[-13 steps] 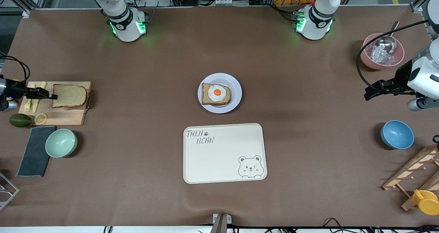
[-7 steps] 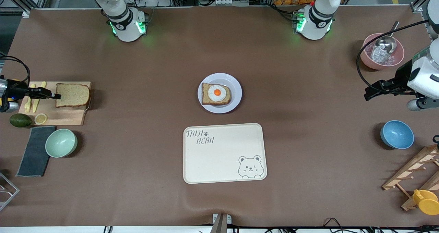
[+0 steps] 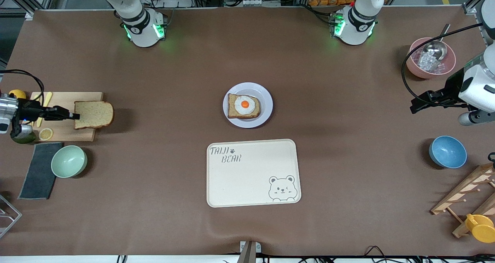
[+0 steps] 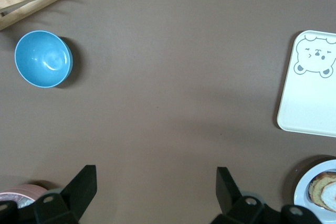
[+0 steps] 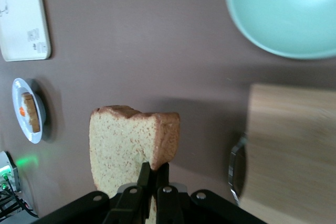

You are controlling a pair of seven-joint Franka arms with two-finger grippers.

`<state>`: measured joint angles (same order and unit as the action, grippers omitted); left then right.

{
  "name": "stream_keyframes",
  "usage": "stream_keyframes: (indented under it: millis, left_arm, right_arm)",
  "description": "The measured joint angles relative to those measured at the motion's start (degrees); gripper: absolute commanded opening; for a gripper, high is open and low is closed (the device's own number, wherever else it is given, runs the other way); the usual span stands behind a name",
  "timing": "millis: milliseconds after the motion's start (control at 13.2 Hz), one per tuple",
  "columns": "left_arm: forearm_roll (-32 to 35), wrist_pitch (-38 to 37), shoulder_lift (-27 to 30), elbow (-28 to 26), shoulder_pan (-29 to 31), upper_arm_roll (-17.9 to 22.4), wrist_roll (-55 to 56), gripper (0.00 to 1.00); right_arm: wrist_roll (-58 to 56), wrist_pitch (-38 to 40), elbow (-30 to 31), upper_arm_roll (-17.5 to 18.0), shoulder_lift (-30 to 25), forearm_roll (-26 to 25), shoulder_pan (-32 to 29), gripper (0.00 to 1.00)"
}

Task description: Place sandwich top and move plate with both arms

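The sandwich top (image 3: 94, 114), a plain brown bread slice, hangs over the cutting board's end that faces the plate. My right gripper (image 3: 75, 116) is shut on its crust edge. In the right wrist view the sandwich top (image 5: 123, 145) sticks out past the right gripper (image 5: 155, 169). The lavender-white plate (image 3: 267, 100) sits mid-table with a bread slice and fried egg (image 3: 244, 105) on it. My left gripper (image 3: 415, 104) waits open over bare table at the left arm's end. The left wrist view shows that left gripper (image 4: 156, 182) holding nothing.
A wooden cutting board (image 3: 62, 100) lies at the right arm's end, with a mint bowl (image 3: 69, 161) and grey cloth (image 3: 38, 170) nearer the camera. A cream bear tray (image 3: 251, 174) lies nearer than the plate. A blue bowl (image 3: 447, 151), pink bowl (image 3: 429, 58) and wooden rack (image 3: 464, 193) stand at the left arm's end.
My right gripper has carried the bread slice off the board's middle toward the plate, past the board's end. The left arm has not moved.
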<state>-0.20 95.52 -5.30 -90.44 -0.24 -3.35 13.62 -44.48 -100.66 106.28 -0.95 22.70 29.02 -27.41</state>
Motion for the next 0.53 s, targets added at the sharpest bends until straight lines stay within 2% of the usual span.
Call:
stream_keyframes:
  millis: [531]
  left_arm:
    - [0.0, 0.0, -0.11, -0.09, 0.0, 0.0, 0.0, 1.0]
  right_arm:
    - [0.12, -0.73, 3.4, 0.17, -0.28, 8.87, 8.9, 0.0]
